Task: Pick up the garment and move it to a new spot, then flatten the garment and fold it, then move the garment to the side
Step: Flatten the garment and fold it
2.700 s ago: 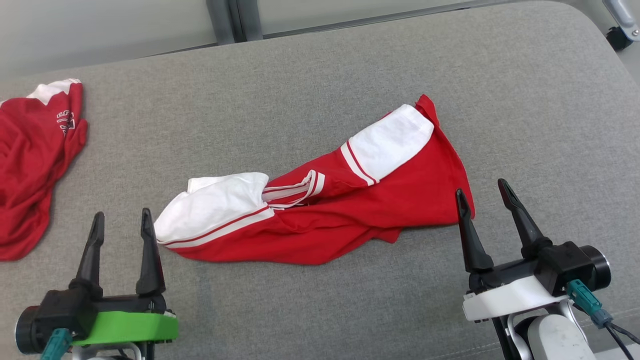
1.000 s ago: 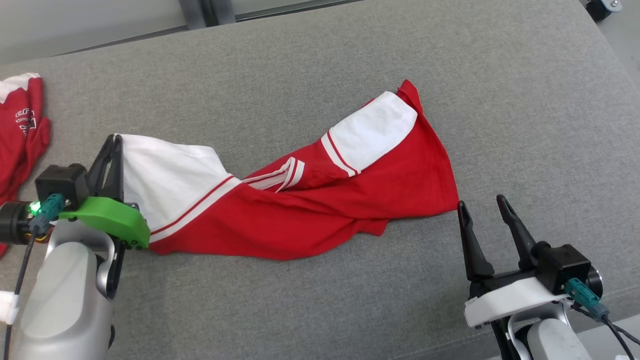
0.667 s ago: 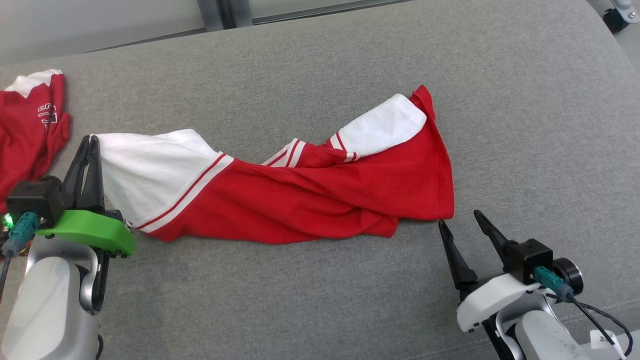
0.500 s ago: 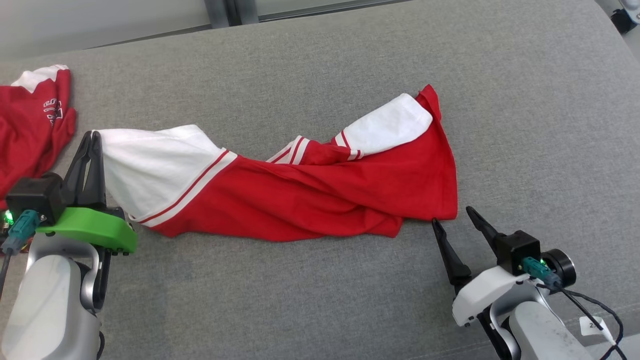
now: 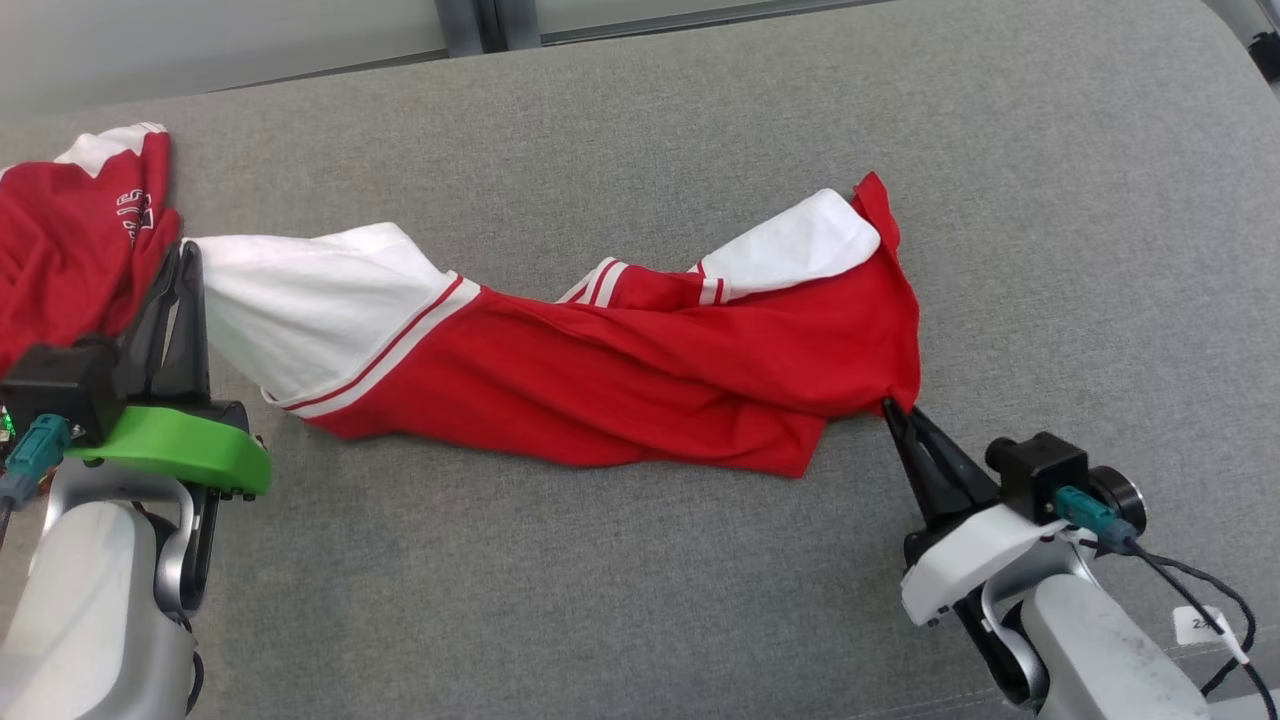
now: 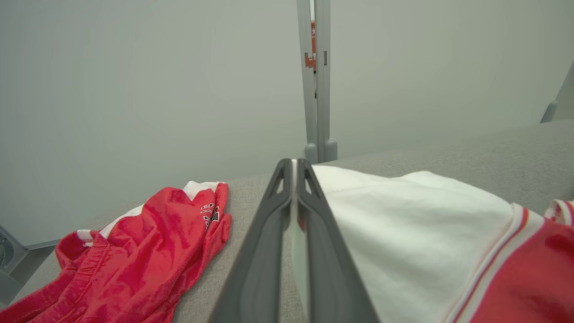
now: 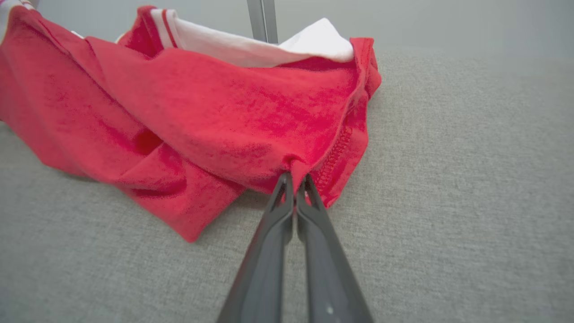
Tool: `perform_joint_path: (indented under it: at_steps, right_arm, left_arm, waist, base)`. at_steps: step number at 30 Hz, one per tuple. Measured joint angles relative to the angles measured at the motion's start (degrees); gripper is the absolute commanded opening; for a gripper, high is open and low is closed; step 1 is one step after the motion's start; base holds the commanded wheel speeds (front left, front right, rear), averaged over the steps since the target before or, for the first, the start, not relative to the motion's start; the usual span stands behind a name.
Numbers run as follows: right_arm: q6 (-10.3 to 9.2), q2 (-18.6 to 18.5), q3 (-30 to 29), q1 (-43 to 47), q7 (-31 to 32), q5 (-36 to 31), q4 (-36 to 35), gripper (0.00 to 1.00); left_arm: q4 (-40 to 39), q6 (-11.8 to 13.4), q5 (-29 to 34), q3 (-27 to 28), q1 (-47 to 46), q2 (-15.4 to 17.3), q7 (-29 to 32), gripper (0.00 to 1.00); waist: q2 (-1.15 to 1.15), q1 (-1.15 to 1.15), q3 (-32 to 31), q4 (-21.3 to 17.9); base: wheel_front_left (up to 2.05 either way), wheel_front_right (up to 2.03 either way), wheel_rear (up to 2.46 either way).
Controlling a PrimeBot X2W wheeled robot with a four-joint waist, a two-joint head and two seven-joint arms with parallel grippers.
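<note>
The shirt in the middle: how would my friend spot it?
Look at the big grey cushion. Across its middle lies a red shirt with white sleeves, pinched by the left fingers and right fingers. Only it is stretched long; the other red shirt, far left, is crumpled.

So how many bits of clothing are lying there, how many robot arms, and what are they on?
Red-and-white garments: 2, the stretched-out garment and the crumpled garment
Robot arms: 2, the left arm and the right arm
Grey cushion: 1
Total: 5
</note>
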Motion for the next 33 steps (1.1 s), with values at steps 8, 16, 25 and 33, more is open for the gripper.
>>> perform_joint_path:
  at_steps: [8, 16, 25, 33]
  right_arm:
    - [0.00, -5.12, -4.02, -0.09, 0.00, 14.65, -11.48, 0.00]
    - [0.00, -15.33, -2.76, -10.43, 0.00, 27.77, -14.57, 0.00]
    - [0.00, -24.06, 0.31, -23.18, 5.03, 33.55, -14.00, 0.00]
    - [-0.01, -21.71, 3.56, -40.74, 15.84, 32.68, -4.41, 0.00]
  left_arm:
    - [-6.93, -1.68, -0.04, -1.99, -1.70, 2.16, -0.74, 0.00]
    - [-15.05, -2.74, -1.60, -5.19, -9.54, 4.67, 1.78, 0.00]
    - [-18.89, -3.05, -4.91, -9.22, -21.90, 7.75, 7.46, 0.00]
    - [-10.37, -3.16, -7.68, -18.15, -40.08, 12.10, 11.68, 0.00]
  waist:
    - [0.00, 0.00, -2.71, -0.78]
    - [0.00, 0.00, -6.84, -1.87]
    - [0.00, 0.00, -9.76, -2.31]
    - [0.00, 0.00, -5.84, -2.50]
  base:
    - [0.00, 0.00, 0.00]
    - [0.00, 0.00, 0.00]
    - [0.00, 0.00, 0.00]
    - [0.00, 0.00, 0.00]
